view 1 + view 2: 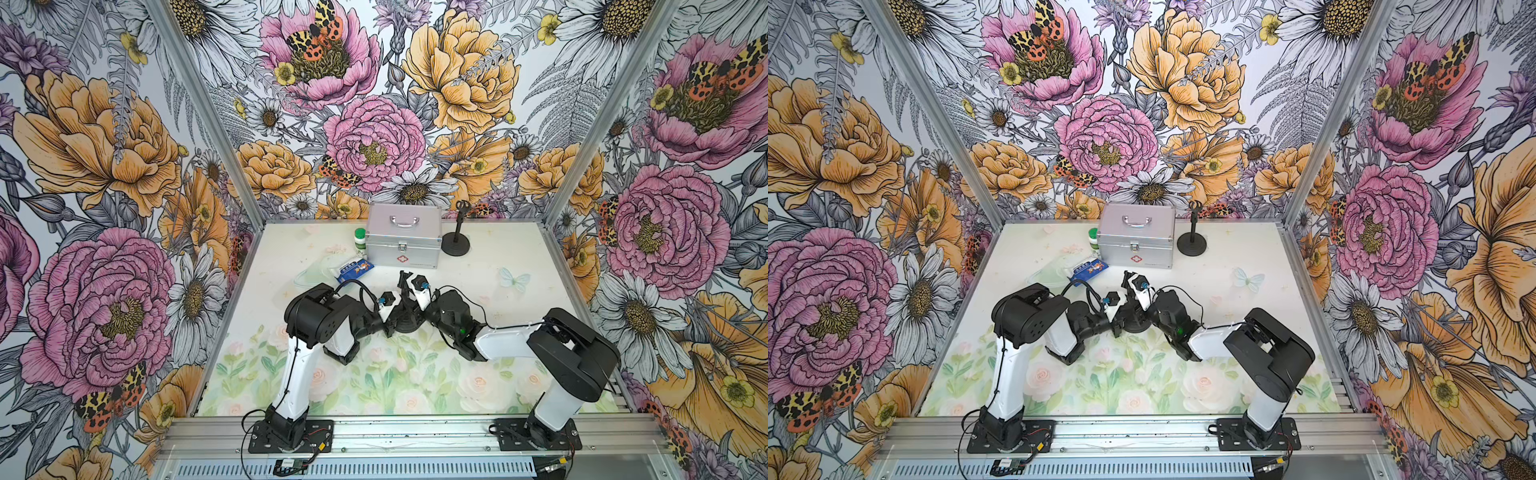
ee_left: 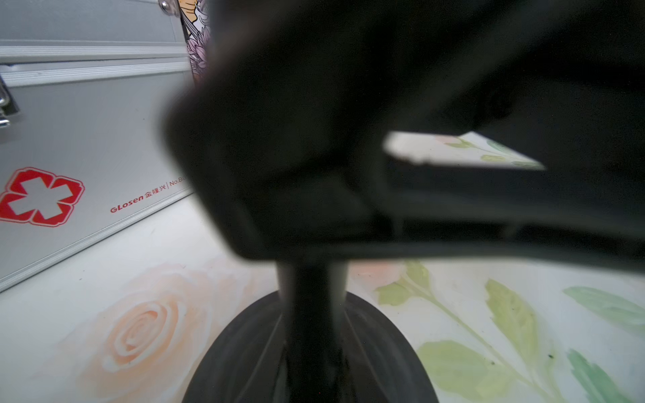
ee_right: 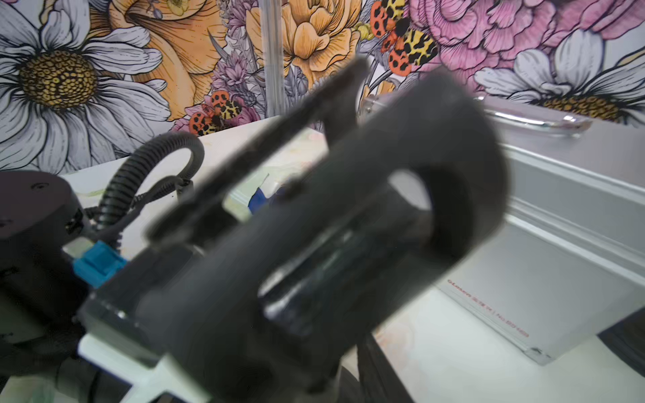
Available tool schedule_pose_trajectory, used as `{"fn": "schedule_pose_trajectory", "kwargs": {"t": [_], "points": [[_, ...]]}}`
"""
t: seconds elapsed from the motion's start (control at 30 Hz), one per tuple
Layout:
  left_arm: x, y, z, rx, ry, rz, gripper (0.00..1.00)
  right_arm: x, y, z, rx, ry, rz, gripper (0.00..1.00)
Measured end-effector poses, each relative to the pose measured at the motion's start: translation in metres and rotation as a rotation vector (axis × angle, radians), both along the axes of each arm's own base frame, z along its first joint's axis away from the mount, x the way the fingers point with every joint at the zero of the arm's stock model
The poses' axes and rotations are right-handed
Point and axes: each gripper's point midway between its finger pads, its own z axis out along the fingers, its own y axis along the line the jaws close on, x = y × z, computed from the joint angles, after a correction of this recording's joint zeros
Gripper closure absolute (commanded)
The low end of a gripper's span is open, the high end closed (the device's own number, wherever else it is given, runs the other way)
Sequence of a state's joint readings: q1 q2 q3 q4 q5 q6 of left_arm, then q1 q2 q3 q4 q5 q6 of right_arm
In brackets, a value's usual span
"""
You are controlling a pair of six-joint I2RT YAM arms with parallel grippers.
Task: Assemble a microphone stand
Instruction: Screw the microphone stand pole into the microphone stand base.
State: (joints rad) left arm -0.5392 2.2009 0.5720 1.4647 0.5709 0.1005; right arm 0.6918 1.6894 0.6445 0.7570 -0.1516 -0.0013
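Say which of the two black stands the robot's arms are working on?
The near stand at mid-table, where the left arm and right arm meet. The other stand sits untouched at the back, beside the silver case.

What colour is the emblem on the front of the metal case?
Red; the emblem on the metal case shows best in the left wrist view.

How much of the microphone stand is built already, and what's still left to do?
Done: the round base sits on the table with the pole standing in it. In hand: the left gripper is shut on the pole, and the right gripper is up at the black clip; whether its jaws grip it is unclear. Left: probably fixing the clip on top and letting go.
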Motion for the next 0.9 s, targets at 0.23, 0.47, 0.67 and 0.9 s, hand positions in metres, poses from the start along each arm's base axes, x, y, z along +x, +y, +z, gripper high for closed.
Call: {"fn": "schedule_pose_trajectory", "kwargs": {"t": [0.23,0.47,0.67,0.9], "points": [[0.000,0.000,0.000,0.001,-0.003,-0.001,0.78,-0.015,-0.021,-0.003,-0.112,0.051,0.373,0.56],[0.000,0.000,0.000,0.001,-0.003,-0.001,0.78,-0.005,-0.002,0.034,-0.121,-0.029,0.585,0.57],[-0.001,0.000,-0.001,0.005,-0.004,0.001,0.78,-0.008,0.008,0.033,-0.075,0.025,0.679,0.96],[0.000,0.000,0.000,0.002,-0.001,0.003,0.79,-0.006,0.009,0.029,-0.075,0.038,0.426,1.00]]}}
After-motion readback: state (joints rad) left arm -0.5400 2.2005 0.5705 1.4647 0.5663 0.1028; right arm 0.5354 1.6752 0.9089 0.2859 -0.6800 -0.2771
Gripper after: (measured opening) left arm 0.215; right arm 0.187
